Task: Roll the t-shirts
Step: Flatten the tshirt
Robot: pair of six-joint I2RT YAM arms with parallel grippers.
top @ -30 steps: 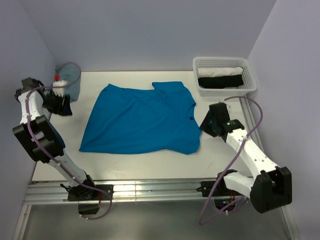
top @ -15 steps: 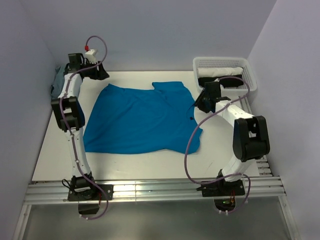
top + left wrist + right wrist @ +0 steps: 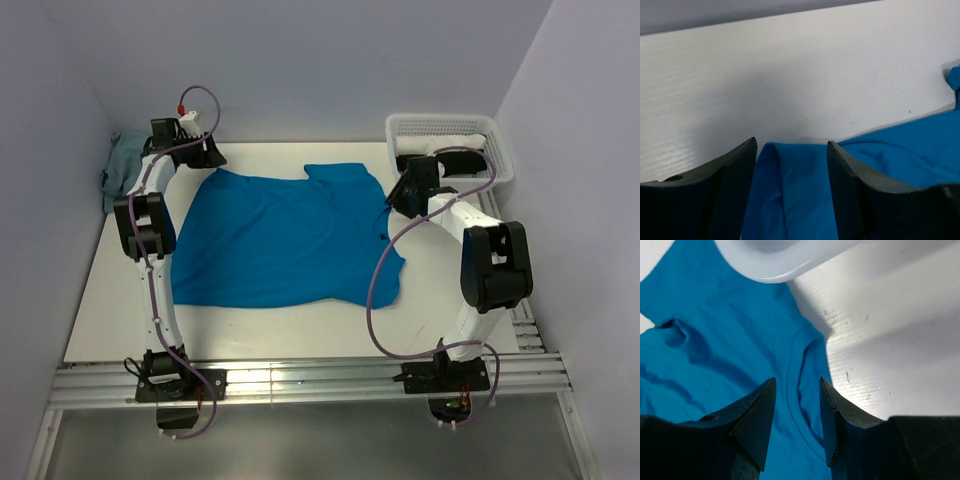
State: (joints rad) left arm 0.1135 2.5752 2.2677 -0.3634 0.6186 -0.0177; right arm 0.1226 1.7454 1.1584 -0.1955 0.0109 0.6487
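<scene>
A bright blue t-shirt [image 3: 285, 240] lies spread flat on the white table [image 3: 250, 335]. My left gripper [image 3: 210, 158] is at its far left corner. In the left wrist view that gripper [image 3: 792, 150] is open, and a folded corner of the t-shirt [image 3: 790, 190] lies between its fingers. My right gripper [image 3: 398, 197] is at the shirt's far right edge. Seen from the right wrist, this gripper [image 3: 797, 390] is also open, straddling a stitched, curved edge of the t-shirt [image 3: 715, 330]. Neither pair of jaws pinches the cloth.
A white mesh basket [image 3: 495, 165] stands at the far right corner with a white roll [image 3: 450, 135] inside; its rim [image 3: 785, 260] is close above my right fingers. A pale blue-grey cloth [image 3: 118, 165] is bunched at the far left wall.
Both arms swung from the table's sides up to the shirt's far corners. The left gripper left the far-left cloth, reached the shirt corner, and its jaws have opened a little wider.
</scene>
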